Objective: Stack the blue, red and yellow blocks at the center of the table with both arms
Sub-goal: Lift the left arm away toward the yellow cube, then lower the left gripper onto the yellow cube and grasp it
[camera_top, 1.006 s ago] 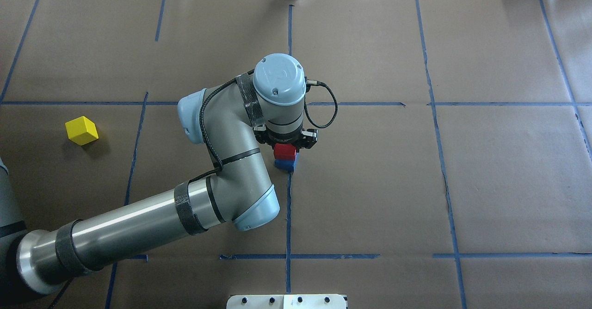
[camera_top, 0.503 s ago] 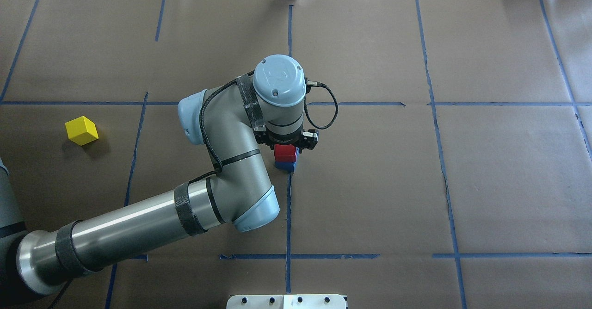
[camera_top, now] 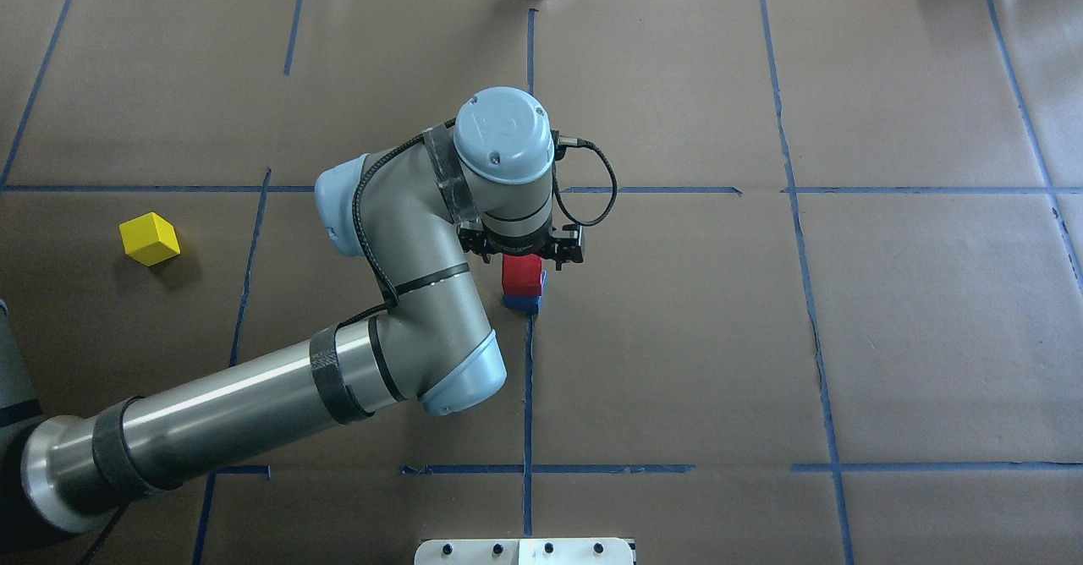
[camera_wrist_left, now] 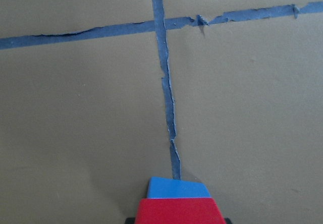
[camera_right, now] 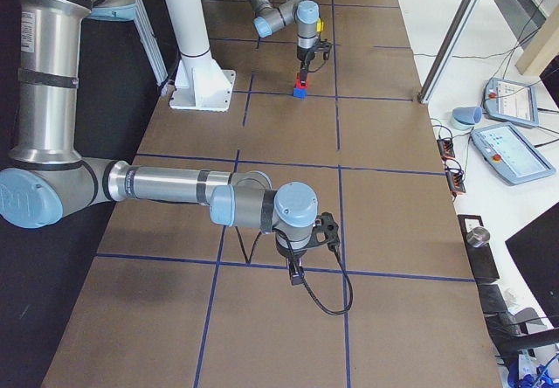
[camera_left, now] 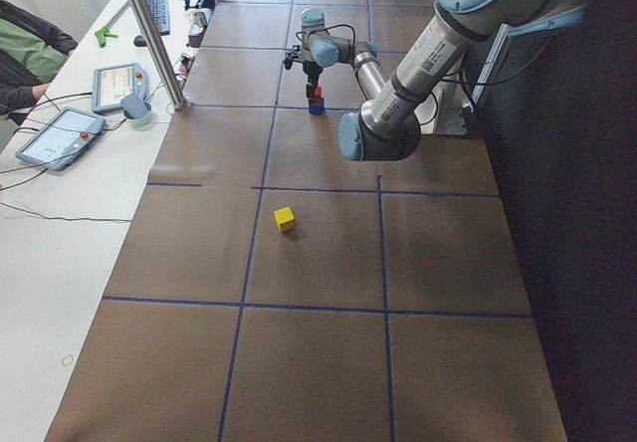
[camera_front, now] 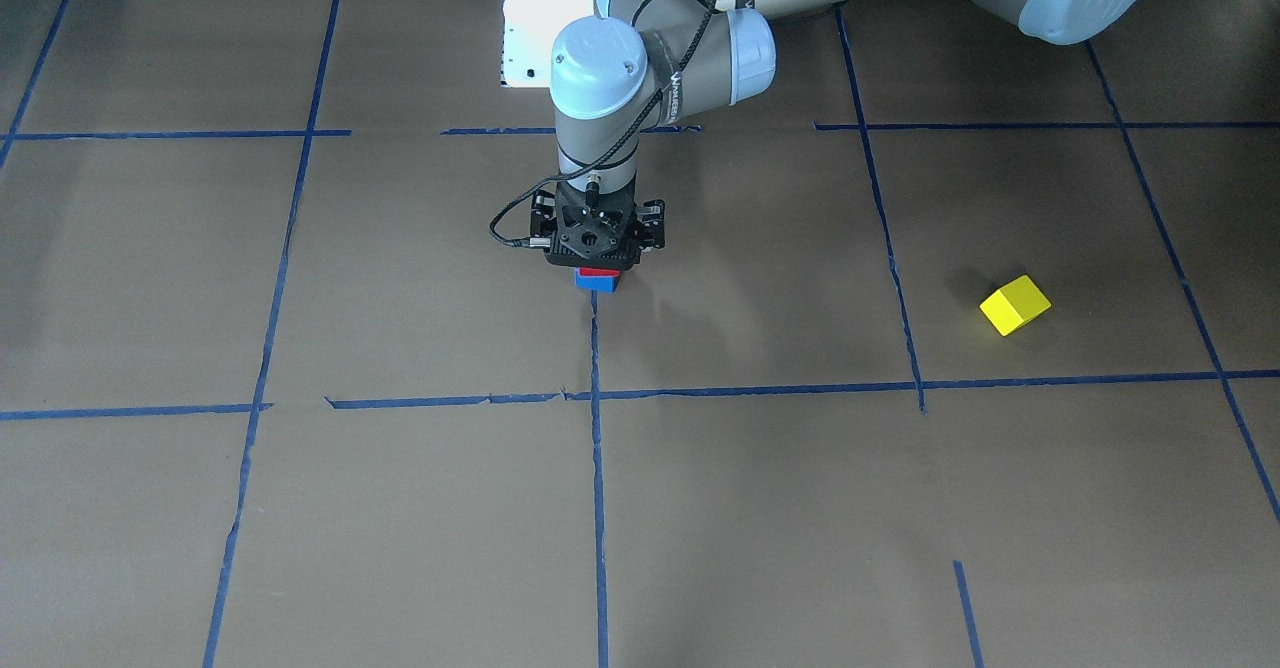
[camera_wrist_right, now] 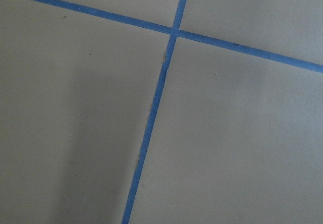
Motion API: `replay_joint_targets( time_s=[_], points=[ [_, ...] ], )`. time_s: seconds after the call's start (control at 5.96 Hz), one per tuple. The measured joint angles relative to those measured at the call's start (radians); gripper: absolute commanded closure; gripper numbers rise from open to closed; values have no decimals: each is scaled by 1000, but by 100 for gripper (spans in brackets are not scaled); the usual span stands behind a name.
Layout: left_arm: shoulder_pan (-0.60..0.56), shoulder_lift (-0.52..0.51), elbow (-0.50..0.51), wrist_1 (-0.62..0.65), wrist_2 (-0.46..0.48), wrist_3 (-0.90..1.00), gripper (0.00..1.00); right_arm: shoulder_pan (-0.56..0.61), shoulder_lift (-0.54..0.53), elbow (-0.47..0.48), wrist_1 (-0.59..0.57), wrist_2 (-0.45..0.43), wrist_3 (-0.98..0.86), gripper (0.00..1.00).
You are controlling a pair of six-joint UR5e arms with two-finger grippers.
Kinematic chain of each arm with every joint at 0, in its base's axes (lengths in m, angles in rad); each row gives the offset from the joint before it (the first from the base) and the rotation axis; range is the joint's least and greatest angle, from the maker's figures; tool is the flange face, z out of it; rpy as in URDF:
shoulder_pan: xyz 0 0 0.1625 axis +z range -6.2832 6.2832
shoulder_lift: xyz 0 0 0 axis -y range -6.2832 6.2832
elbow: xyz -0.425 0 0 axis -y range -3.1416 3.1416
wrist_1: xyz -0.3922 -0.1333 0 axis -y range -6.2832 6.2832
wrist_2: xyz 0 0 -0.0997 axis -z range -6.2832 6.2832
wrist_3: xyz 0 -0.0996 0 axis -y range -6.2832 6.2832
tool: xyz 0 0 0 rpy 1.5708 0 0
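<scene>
1. Stack: the red block (camera_top: 521,273) sits squarely on the blue block (camera_top: 523,301) at the centre of the desk (camera_top: 677,337), on a tape line (camera_top: 528,379).
2. Left end effector (camera_front: 595,260): it hangs directly above the red block. Judged from the wrist view, its fingers are spread just outside the block's edges and pinch nothing.
3. Right end effector (camera_right: 294,274): it is low over the desk towards the right end, well apart from the stack. It is spread open.
4. Yellow block (camera_top: 150,238): it lies alone at the left of the desk, flat, turned corner-on to the tape lines.
5. Judgement: the yellow block lies well to the left of the left end effector, roughly level in depth. The left arm is plainly the nearer. Being a cube, the block has no long axis, so the end effector need only square up to its turned faces.
</scene>
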Motion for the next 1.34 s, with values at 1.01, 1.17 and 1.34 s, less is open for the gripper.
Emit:
replay_joint_targets(
  time_s=[1.01, 1.17, 1.34],
  points=[
    [-369, 615, -405, -26, -194, 177, 0, 0, 0, 0, 0, 0, 0, 0],
    [-407, 722, -407, -71, -191, 197, 0, 0, 0, 1, 1, 1, 0, 0],
    [-426, 823, -401, -169, -189, 185, 0, 0, 0, 2, 1, 1, 0, 0]
  ],
)
